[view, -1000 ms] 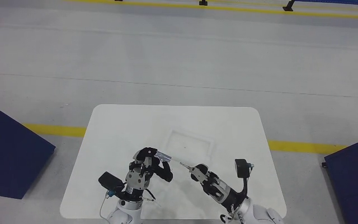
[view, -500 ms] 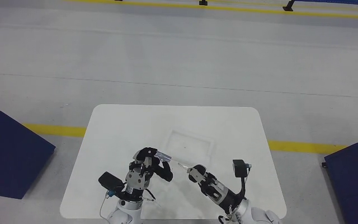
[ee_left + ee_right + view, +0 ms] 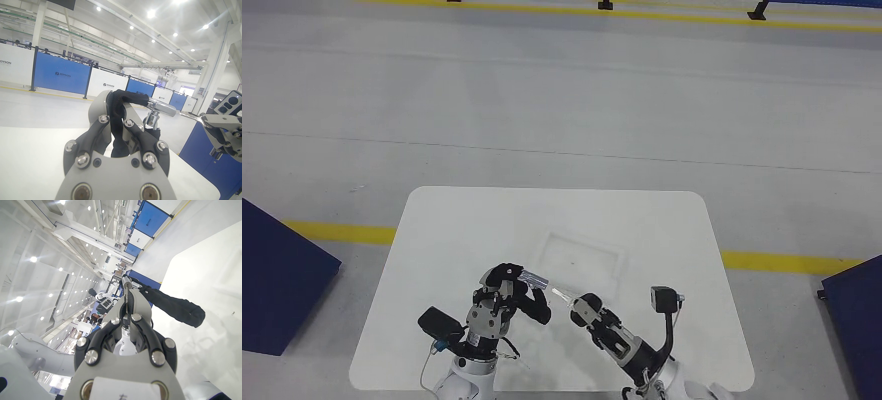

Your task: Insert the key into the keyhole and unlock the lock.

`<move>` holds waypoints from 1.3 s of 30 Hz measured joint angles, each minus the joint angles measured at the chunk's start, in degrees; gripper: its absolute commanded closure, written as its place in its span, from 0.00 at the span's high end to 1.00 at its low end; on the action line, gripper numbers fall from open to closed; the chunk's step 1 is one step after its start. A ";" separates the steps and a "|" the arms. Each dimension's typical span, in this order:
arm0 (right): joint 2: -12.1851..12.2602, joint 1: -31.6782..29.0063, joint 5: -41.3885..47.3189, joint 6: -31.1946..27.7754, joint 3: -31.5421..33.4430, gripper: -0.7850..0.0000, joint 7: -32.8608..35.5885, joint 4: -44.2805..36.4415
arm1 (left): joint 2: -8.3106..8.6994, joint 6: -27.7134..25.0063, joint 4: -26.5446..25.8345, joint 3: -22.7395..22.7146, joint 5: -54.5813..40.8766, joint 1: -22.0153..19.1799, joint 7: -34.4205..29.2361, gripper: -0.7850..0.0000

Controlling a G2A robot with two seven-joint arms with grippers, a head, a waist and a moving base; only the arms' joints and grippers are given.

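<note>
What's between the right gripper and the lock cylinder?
Only the key. Its blade bridges the gap from the right gripper to the end of the lock cylinder, with the tip meeting that end. The left wrist view shows it best.

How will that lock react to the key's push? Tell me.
The lock's chrome cylinder looks solid: probably stiff, heavy for its size. Its fabric-sleeved cable curves through the left gripper, so likely floppy; the cylinder may swing aside.
</note>
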 measured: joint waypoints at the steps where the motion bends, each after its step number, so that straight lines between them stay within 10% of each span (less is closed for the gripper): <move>1: -0.05 0.05 0.15 0.35 -0.15 0.00 0.00 -0.04 | 0.00 0.00 0.00 0.00 0.00 0.00 0.00 0.00; 39: -1.07 2.49 0.86 2.60 -2.20 0.00 -0.01 0.93 | 0.00 0.00 0.00 0.00 0.00 0.00 0.00 0.00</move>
